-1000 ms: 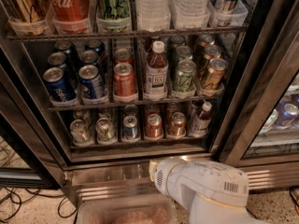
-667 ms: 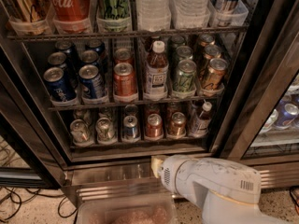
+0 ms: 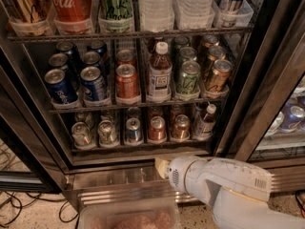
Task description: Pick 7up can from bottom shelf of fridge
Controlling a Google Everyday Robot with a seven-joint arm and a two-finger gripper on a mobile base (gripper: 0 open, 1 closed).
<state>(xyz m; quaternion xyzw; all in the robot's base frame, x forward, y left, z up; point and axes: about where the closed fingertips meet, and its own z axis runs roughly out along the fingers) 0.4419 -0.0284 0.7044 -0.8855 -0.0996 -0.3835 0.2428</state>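
Watching the hand hang low by the steel base, its opening something we cannot tell, we reckon it's parked beneath the bottom shelf so the upright 7up can, left of the blue-and-silver can, sits unblocked.

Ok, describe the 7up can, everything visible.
The 7up can is a small silvery can with green markings and a pull-tab top, standing upright in a lane at the left of the bottom shelf, beside a look-alike can. Nothing grips it; the gripper is lower, to its right.
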